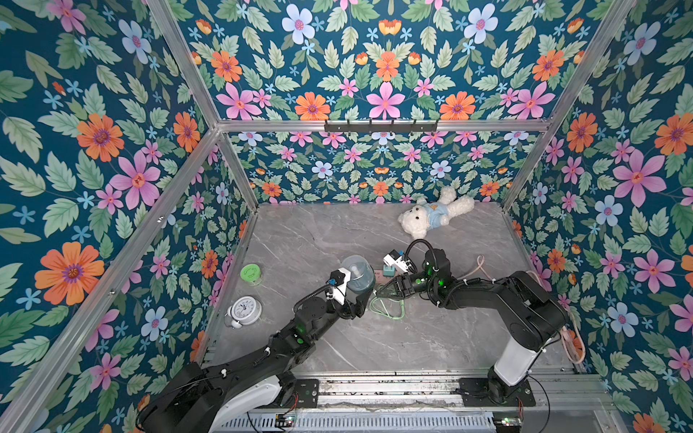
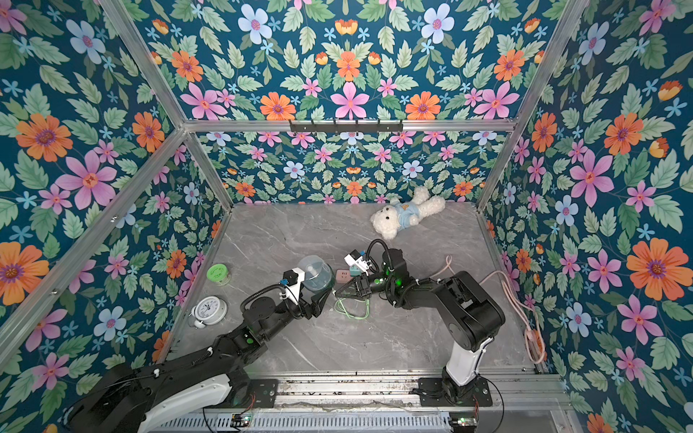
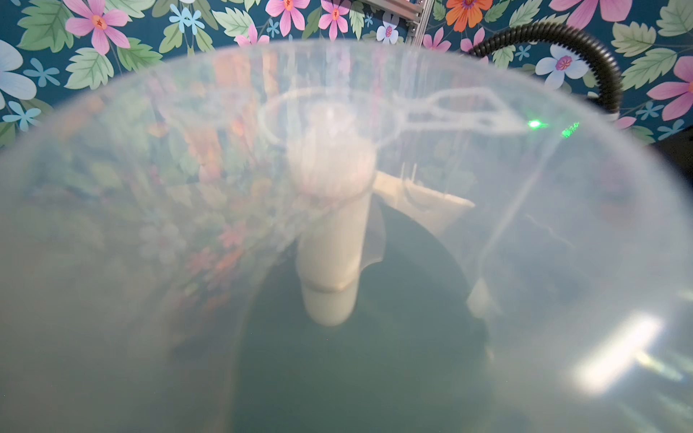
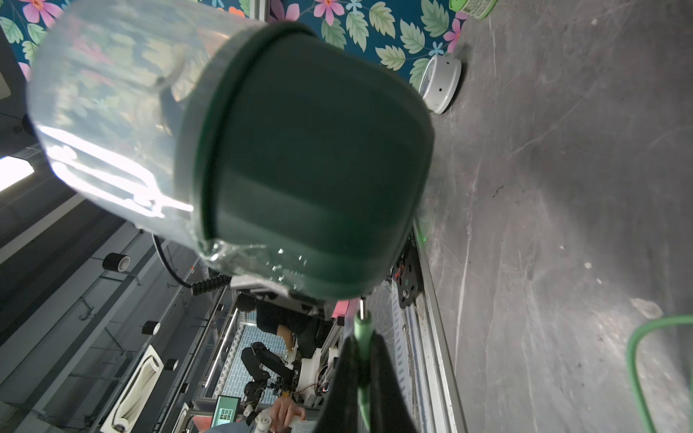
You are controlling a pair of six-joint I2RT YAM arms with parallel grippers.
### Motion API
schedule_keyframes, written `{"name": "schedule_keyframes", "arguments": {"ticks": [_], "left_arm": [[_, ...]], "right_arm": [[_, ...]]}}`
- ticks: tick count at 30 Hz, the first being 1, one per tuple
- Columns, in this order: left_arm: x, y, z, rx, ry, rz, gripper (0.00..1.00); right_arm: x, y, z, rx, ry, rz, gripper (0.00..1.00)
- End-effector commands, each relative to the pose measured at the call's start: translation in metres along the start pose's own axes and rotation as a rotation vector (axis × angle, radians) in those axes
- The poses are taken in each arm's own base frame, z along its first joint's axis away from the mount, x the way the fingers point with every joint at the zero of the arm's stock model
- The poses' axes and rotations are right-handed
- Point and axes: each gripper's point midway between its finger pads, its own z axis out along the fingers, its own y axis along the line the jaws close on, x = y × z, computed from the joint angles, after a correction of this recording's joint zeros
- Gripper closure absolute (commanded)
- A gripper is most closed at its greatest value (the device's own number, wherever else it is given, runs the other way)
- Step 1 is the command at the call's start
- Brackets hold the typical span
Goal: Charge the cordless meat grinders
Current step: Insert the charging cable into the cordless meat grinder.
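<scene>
You've got the left gripper (image 1: 359, 294) clamping the meat grinder (image 1: 359, 276) mid-table (image 1: 375, 345), the right gripper (image 1: 382, 291) pinching the green plug (image 4: 363, 330) at its base, the adapter (image 1: 387, 270) just behind, and open room toward the front edge.

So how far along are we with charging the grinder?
Done: left gripper holds the grinder tilted; right gripper pinches the green plug. In hand: plug tip sits at the grinder's base edge. To do: push it home; not visibly seated yet.

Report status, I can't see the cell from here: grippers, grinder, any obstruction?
Left gripper clamped on meat grinder, held tilted. Right gripper shut on green charging plug, tip at grinder's base. Nothing between them.
</scene>
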Motion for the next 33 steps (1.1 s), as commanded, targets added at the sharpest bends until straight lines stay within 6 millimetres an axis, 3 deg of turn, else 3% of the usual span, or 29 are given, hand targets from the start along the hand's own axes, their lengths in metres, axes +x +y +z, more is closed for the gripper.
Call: {"name": "schedule_keyframes", "arguments": {"ticks": [1, 9, 14, 15, 18, 33], "left_arm": [[-0.016, -0.004, 0.003, 0.019, -0.049, 0.012, 0.32], [-0.013, -0.016, 0.003, 0.090, -0.044, 0.004, 0.32], [-0.002, -0.023, 0.007, 0.130, 0.022, 0.010, 0.33], [0.000, -0.024, 0.007, 0.136, 0.030, 0.010, 0.33], [0.004, -0.026, 0.007, 0.147, 0.041, 0.015, 0.33], [0.006, -0.039, 0.002, 0.229, 0.034, 0.008, 0.34]], "right_arm": [[0.000, -0.001, -0.001, 0.030, -0.007, -0.004, 1.00], [0.002, -0.006, -0.003, 0.086, -0.002, -0.007, 1.00], [0.002, -0.006, -0.002, 0.103, 0.010, -0.013, 1.00], [0.000, 0.005, -0.004, 0.099, 0.007, -0.044, 1.00], [0.000, 0.007, -0.005, 0.112, 0.011, -0.053, 1.00], [-0.008, 0.000, -0.014, 0.113, -0.012, -0.028, 1.00]]}}
